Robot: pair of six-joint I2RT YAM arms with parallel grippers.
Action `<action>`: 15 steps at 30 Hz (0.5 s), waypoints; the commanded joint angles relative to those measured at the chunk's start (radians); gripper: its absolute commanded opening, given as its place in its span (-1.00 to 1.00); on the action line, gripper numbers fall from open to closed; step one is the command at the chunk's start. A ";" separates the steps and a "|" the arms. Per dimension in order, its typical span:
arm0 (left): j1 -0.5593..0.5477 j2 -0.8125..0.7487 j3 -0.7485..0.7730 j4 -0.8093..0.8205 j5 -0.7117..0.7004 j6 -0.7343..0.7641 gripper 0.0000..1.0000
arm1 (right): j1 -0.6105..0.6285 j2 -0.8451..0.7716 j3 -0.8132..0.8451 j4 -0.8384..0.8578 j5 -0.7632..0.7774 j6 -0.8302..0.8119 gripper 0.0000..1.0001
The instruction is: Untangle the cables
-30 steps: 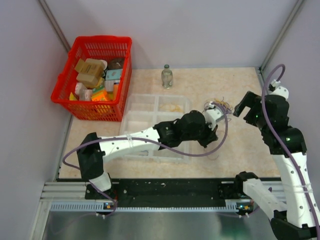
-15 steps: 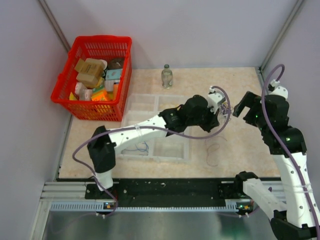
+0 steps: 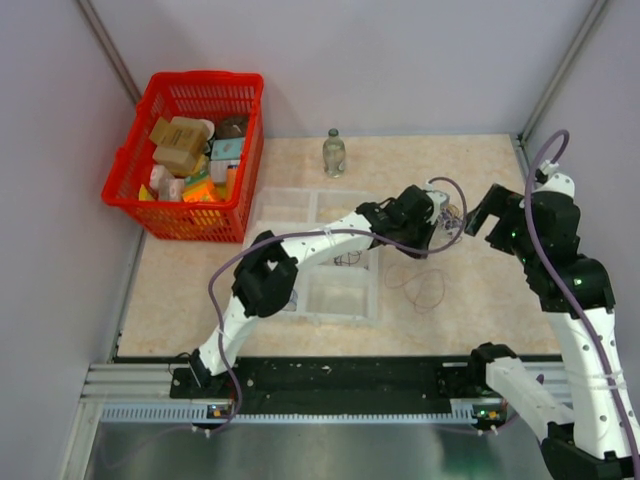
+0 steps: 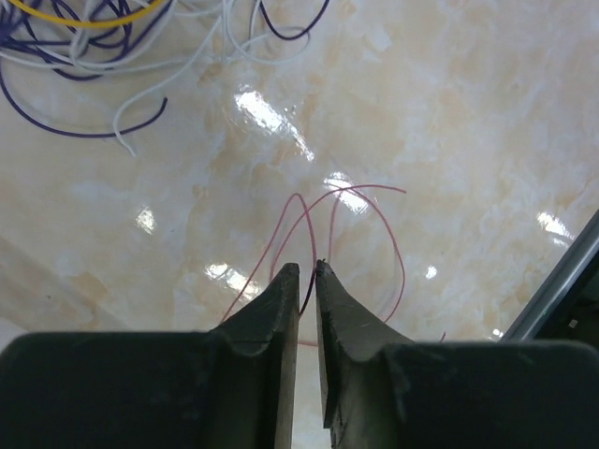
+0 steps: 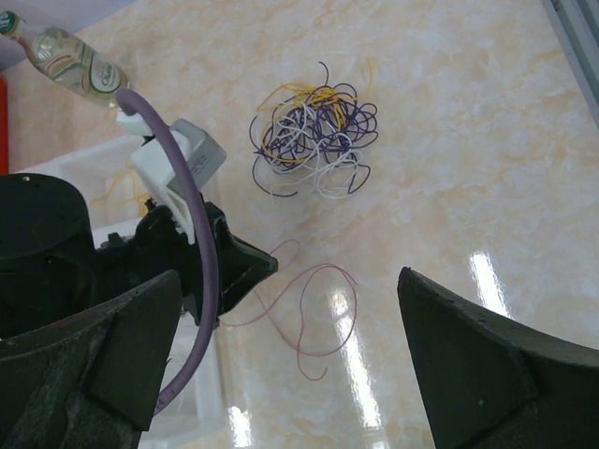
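Cables [image 5: 314, 140] near left tool [image 4: 307, 270]

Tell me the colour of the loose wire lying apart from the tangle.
Pink. The loose wire shows best in the right wrist view.

Plain grey walls [image 3: 400, 60], glossy beige marbled tabletop [image 3: 480, 170], aluminium rail [image 3: 330, 410] along near edge

We've got one fixed cam high over the near edge, looking down on the whole beige marbled desk [image 3: 480, 160]. Both wrist cams point down closer; they share the purple-white-yellow wire tangle [image 5: 314, 140].
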 commanded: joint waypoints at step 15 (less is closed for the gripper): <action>-0.006 -0.097 -0.135 0.032 0.134 0.205 0.96 | 0.007 -0.006 -0.006 0.028 -0.010 -0.021 0.93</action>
